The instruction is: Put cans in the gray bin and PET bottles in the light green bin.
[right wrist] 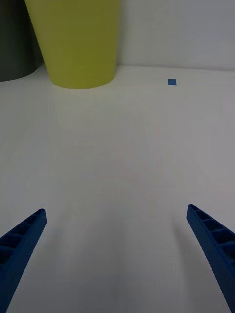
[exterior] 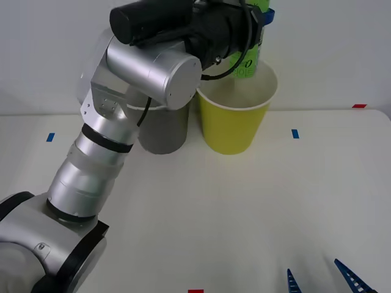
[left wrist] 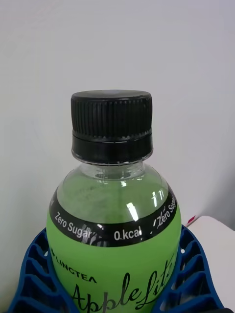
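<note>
Fingers of our right gripper sit nearest to us, spread wide and holding nothing, low over the white surface on the right side and well apart from both bins. Farther out, our left gripper is raised above the light green bin, its blue ribbed fingers pinching the PET bottle around its body. The bottle stands upright, black cap up, with its base hanging over the bin's open mouth, so we judge the coming move to be a straight release or short lowering into that bin. The label reads "Zero Sugar", "0 kcal", "LINGTEA" and "Apple Lite" in script. The gray bin stands just beside the green one on its left, partly hidden behind our left arm.
</note>
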Controlling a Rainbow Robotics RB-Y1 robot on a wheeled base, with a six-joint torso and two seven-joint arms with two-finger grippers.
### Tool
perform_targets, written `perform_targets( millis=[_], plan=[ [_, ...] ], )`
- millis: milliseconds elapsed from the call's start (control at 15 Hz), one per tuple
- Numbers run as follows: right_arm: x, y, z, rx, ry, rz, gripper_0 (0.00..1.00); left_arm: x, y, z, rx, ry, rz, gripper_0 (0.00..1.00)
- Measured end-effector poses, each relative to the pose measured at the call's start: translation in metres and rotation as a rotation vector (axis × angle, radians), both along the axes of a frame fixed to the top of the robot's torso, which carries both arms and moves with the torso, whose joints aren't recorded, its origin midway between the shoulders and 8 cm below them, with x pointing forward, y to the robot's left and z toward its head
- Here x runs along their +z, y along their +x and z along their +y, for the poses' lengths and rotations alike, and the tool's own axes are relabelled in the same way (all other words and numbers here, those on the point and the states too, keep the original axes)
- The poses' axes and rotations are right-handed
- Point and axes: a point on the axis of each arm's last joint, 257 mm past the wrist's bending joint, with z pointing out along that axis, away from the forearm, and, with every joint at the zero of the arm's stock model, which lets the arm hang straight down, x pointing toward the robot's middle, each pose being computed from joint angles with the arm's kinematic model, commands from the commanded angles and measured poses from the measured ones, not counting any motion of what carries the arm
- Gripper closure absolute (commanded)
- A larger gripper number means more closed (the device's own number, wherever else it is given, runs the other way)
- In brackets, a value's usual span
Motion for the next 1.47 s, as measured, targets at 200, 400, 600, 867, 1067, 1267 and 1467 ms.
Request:
perform_targets(
  millis=[200,400,600,867,1067,1267,1467],
  plan=[
    [0.0,0.0,0.0,0.0,0.0,0.0,0.0,-0.017,0.015,-0.01,-0.001,-0.005,-0.031,0.95],
    [0.0,0.0,0.0,0.0,0.0,0.0,0.0,-0.02,0.018,-0.01,0.006,0.006,-0.044,0.95],
    [0.0,0.0,0.0,0.0,0.0,0.0,0.0,-0.024,0.024,-0.006,0.025,0.022,-0.057,0.95],
    [0.0,0.0,0.0,0.0,0.0,0.0,0.0,-0.026,0.028,-0.006,0.033,0.019,-0.066,0.95],
    [0.0,0.0,0.0,0.0,0.0,0.0,0.0,-0.025,0.029,-0.005,0.035,0.015,-0.07,0.0],
    [0.0,0.0,0.0,0.0,0.0,0.0,0.0,-0.024,0.029,-0.005,0.034,0.005,-0.066,0.0],
    [0.0,0.0,0.0,0.0,0.0,0.0,0.0,-0.021,0.029,0.0,0.038,0.0,-0.07,0.0]
  ],
)
